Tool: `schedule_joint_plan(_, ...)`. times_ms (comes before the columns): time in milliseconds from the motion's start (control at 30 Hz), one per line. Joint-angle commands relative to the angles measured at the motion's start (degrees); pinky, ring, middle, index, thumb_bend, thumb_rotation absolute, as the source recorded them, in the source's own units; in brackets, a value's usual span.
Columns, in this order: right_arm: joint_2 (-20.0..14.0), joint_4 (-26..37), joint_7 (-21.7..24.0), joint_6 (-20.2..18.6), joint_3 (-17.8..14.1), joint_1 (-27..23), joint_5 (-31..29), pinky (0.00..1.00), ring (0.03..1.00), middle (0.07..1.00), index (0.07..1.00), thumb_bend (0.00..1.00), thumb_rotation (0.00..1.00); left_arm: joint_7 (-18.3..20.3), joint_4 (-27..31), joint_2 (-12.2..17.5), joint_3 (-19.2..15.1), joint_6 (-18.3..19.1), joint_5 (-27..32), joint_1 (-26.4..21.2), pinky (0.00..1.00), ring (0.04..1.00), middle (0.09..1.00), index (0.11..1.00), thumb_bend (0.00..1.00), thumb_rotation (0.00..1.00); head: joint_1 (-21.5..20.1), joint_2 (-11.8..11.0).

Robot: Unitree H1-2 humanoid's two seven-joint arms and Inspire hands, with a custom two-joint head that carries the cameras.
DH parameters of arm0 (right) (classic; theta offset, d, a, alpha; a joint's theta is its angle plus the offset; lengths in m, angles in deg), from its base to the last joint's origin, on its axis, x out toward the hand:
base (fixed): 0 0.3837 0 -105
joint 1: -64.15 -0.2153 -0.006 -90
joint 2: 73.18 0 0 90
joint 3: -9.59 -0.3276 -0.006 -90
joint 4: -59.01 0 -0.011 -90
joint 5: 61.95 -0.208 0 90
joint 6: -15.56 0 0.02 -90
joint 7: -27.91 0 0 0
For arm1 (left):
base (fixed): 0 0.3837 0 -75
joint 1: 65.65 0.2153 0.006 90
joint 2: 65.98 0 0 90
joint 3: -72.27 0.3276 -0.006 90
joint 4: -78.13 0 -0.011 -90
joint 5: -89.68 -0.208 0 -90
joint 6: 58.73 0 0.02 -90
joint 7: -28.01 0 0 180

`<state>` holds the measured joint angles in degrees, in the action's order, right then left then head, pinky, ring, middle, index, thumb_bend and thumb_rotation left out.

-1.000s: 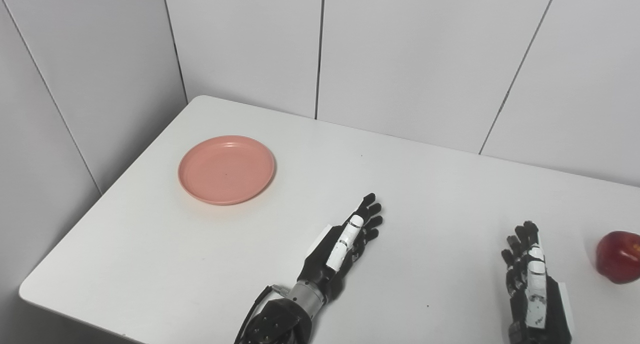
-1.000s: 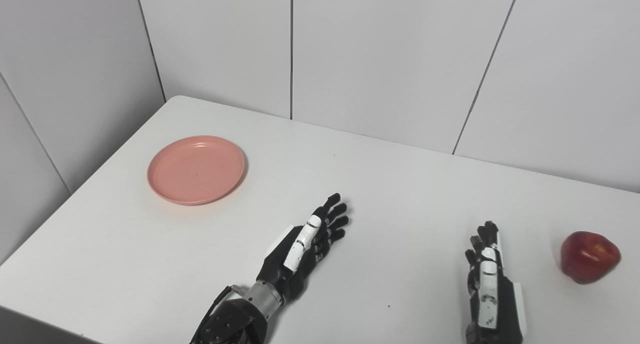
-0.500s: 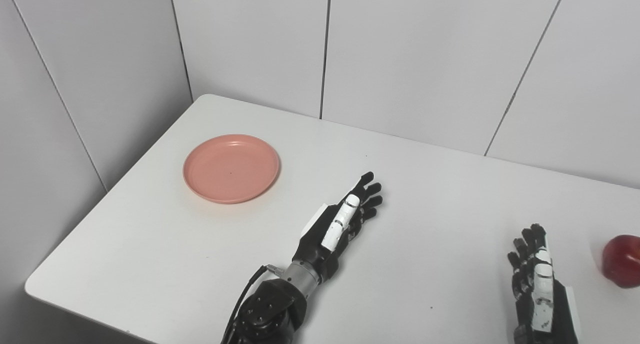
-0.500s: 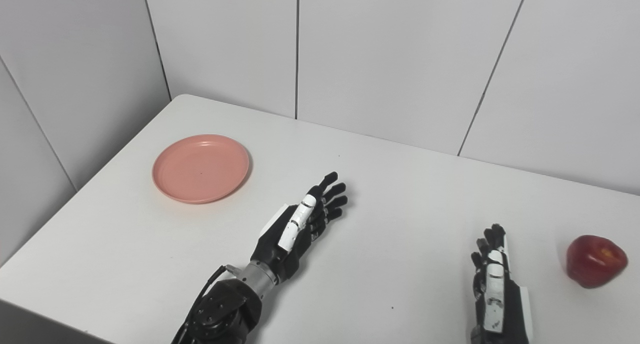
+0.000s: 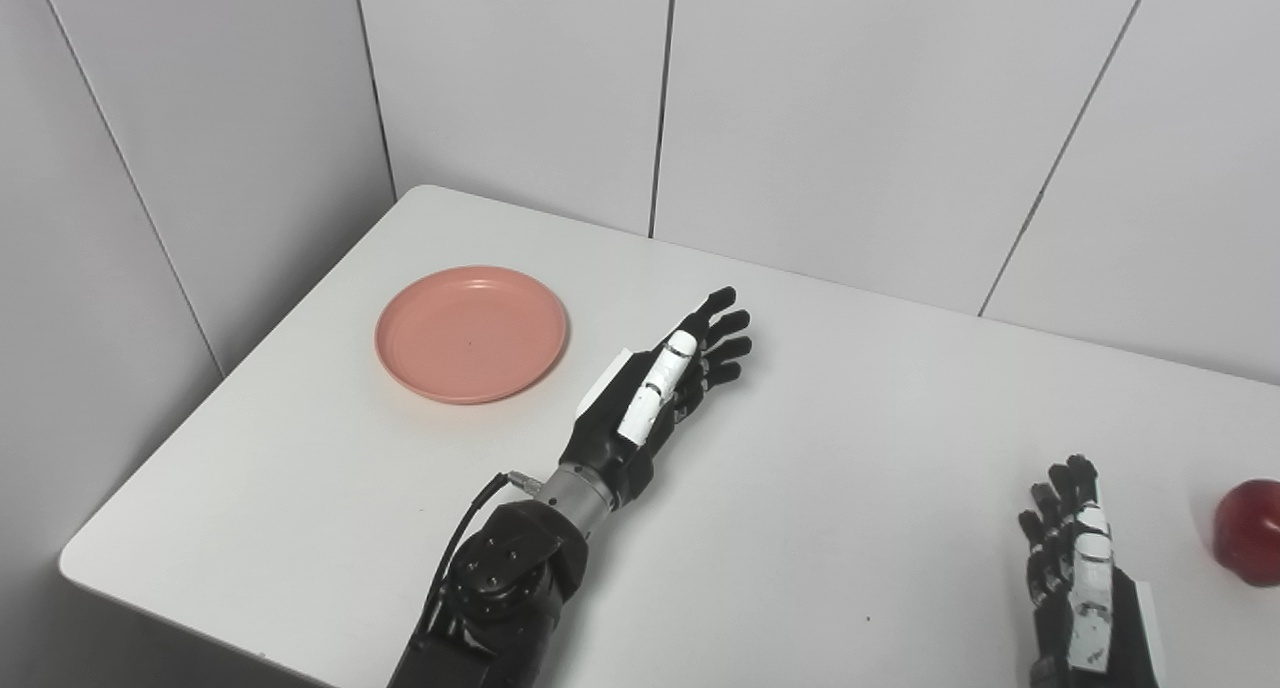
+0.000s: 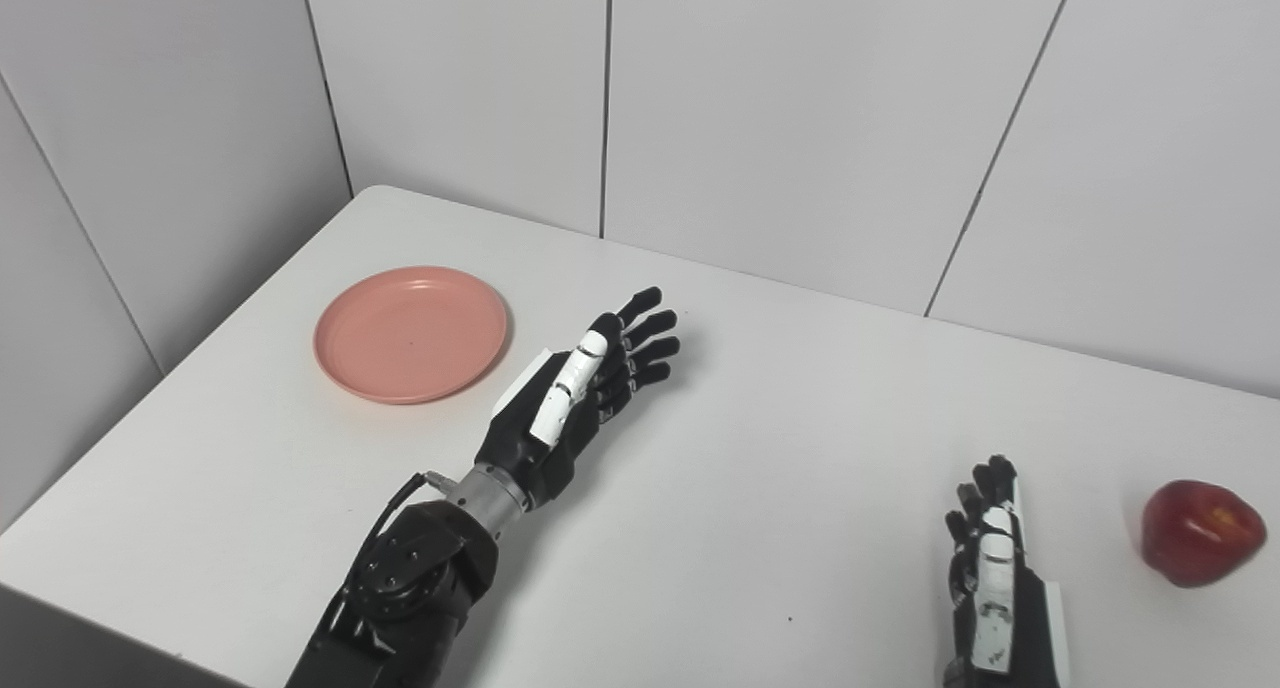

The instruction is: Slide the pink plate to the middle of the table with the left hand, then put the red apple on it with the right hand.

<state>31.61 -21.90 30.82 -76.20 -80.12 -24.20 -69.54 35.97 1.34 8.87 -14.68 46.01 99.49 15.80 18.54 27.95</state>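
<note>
Your pink plate (image 5: 471,333) lies flat and round, with no long axis, at the counter's (image 5: 850,438) 10 o'clock; the red apple (image 6: 1198,532) sits at 4 o'clock, which way it points unclear. Your left hand (image 5: 655,395) has its fingers (image 5: 727,323) spread and empty, aimed toward 1 o'clock just right of the plate; your right hand (image 6: 990,568) has its fingers apart too, holding nothing, left of the apple.

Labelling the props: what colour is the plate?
Plain salmon pink, no pattern; the plate shows best in the left eye view.
</note>
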Motion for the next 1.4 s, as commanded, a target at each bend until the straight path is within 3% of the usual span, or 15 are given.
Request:
schedule_joint_plan(0, 0.0, 1.1, 0.9, 3.3, -0.2, -1.6, -0.8, 1.0, 1.0, 1.0, 1.0, 0.19, 1.0, 0.2, 1.9, 0.8, -0.8, -0.9, 0.8, -2.9, 0.92, 0.923, 0.941, 0.928, 0.43, 1.0, 0.1, -0.1)
schedule_joint_plan(767, -0.4, 1.8, 0.4, 2.0, -0.4, -1.7, 0.6, 1.0, 0.999, 1.0, 1.0, 0.17, 1.0, -3.1, -0.3, 5.9, -11.5, 0.7, 4.1, -12.7, 0.93, 0.929, 0.942, 0.932, 0.41, 1.0, 1.3, -0.8)
schedule_joint_plan(1133, -0.7, 2.1, 0.9, 1.5, -0.5, -1.6, -0.1, 1.0, 1.0, 1.0, 1.0, 0.18, 1.0, -3.8, -4.7, 10.1, -15.9, -1.2, 5.8, -16.1, 0.92, 0.93, 0.939, 0.927, 0.37, 1.0, 2.0, -0.9)
schedule_joint_plan(1367, -0.7, 2.2, 0.9, 1.3, -0.7, -1.7, -1.0, 1.0, 1.0, 1.0, 1.0, 0.17, 1.0, -2.5, -9.5, 13.4, -18.8, -3.5, 8.6, -17.8, 0.94, 0.939, 0.952, 0.938, 0.4, 1.0, 2.4, -0.9)
